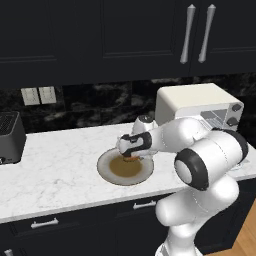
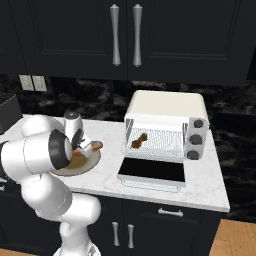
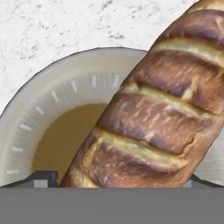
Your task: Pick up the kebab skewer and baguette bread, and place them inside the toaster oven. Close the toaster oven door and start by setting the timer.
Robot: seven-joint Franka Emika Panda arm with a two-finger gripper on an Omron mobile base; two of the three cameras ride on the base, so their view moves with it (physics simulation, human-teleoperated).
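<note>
Gripper (image 1: 132, 158) is spread wide and low over the plate (image 1: 109, 175), jaws on either side of the baguette (image 3: 153, 118) and squeezing it, far as I can tell; the loaf is held slanted just above the plate with one end poking past the rim (image 2: 96, 145). Off to the right on the same marble counter (image 1: 60, 165) sits the toaster oven (image 2: 165, 107) with its door (image 2: 152, 170) dropped flat open, and the skewer (image 2: 139, 141) is already lying on the wire rack inside. Black toaster (image 1: 10, 137) is parked way over at the left end, well apart from all that.
</note>
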